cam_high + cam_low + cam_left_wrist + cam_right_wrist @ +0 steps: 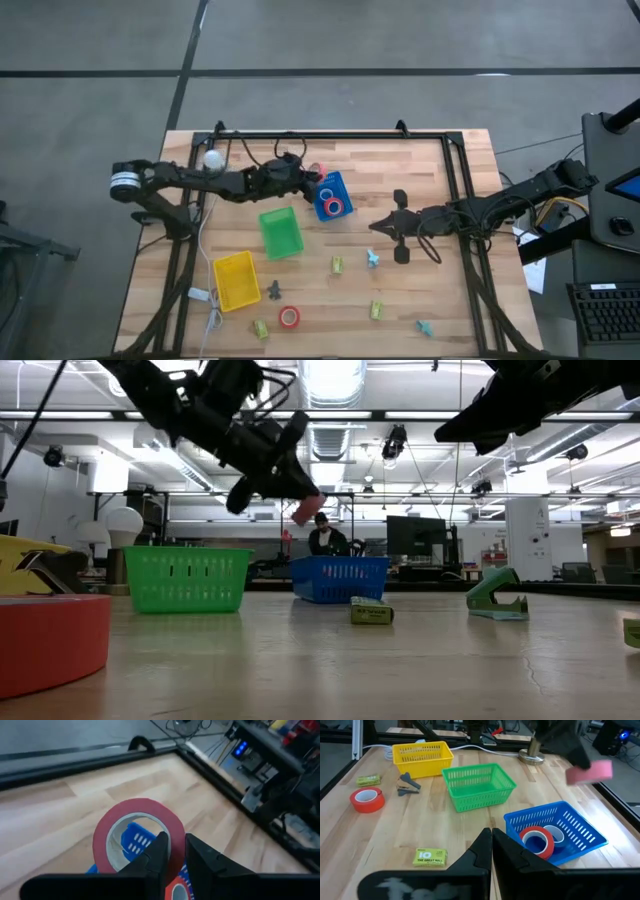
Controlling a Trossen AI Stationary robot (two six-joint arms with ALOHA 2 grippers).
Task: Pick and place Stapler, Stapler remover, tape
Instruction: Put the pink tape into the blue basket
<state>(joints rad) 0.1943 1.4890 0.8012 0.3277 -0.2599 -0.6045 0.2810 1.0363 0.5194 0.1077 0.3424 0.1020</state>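
Tape roll, red-pink with a pale core, is clamped by its wall in the left hand, which hangs in the air above the blue bin near the back of the bench. Inside that bin lie a red roll and a blue roll, side by side. Green bin stands just beside the blue one; yellow bin is nearer the front left. Another red roll lies on the bench near the front, well apart from the bins. Small green boxes and teal staple removers are scattered over the bench. Right hand is clenched on nothing, hovering right of the blue bin.
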